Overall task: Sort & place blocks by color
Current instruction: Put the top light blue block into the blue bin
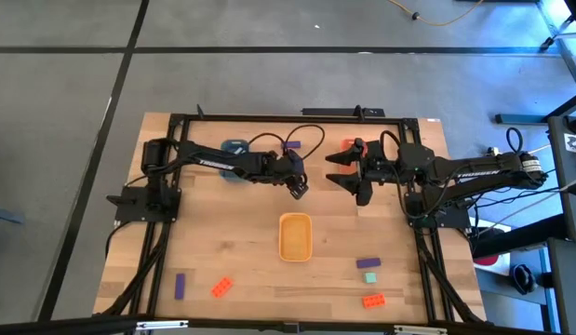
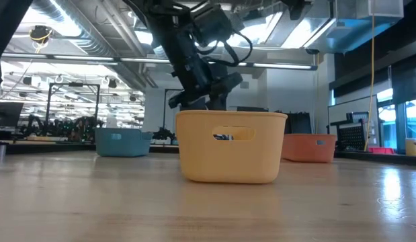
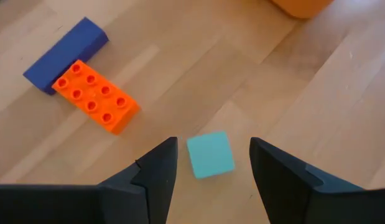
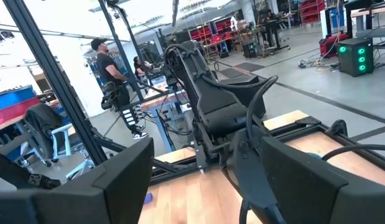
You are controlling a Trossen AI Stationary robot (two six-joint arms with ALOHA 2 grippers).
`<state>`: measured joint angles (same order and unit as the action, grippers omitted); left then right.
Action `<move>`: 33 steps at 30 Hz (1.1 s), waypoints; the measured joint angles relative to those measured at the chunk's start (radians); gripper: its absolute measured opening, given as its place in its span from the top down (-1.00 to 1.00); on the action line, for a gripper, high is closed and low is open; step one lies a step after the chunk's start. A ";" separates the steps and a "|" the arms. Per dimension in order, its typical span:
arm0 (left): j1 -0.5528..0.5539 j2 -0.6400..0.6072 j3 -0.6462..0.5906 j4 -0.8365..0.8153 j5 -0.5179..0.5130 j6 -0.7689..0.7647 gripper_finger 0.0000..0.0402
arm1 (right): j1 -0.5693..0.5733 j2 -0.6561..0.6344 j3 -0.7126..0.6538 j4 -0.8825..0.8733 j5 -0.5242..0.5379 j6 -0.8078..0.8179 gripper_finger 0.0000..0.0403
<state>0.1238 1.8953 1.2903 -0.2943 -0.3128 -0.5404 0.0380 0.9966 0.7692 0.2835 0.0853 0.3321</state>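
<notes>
Listing by view.

**High view:**
- The left gripper [image 1: 298, 189] is at frame centre, just above the yellow tray [image 1: 295, 251].
- The right gripper [image 1: 348, 174] is just right of it, facing it, with the fingers spread wide and empty.
- The blue tray [image 1: 234, 147] is partly under the left arm, at upper centre-left.
- The orange tray [image 1: 346, 145] shows as a sliver at upper centre.
- Loose blocks lie along the lower edge: a lower-left pair [image 1: 222, 287] and a lower-right cluster [image 1: 369, 277].
- One far purple block [image 1: 292, 144] lies at upper centre.
- No block can be made out directly beneath the left gripper from above.

**Low view:**
- The yellow tray fills frame centre, with the blue tray at left and the orange tray at right behind it.
- A dark arm [image 2: 194, 60] hangs above and behind the yellow tray. Which arm it is cannot be told here.
- No blocks are visible.

**Left wrist view:**
- The fingers [image 3: 158, 177] are parted and released, gripping nothing.
- A mint-green block [image 3: 210, 154] lies flat on the wood at lower centre, framed between the fingers and touching neither.
- It looks roughly square, so no long axis favours one approach.
- An orange-red brick [image 3: 96, 96] touches a blue-purple block [image 3: 64, 55] at upper left, well clear of the fingers.

**Right wrist view:**
- The right arm's own fingers are agape at the bottom.
- The left arm is opposite, and people stand in the room beyond.
- A small blue-purple block is visible at bottom centre-left.

**Judgement:** the left arm is the nearer one. The mint-green block sits centred in its gap, so a straight descent and closure should suffice.
</notes>
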 joint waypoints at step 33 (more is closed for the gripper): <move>-0.001 0.174 0.002 0.109 0.066 -0.145 -0.43 | 0.000 0.001 -0.001 0.004 0.001 0.002 -0.46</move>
<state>0.1230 2.0689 1.2926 -0.1850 -0.2470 -0.6851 0.0376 0.9974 0.7685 0.2876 0.0864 0.3342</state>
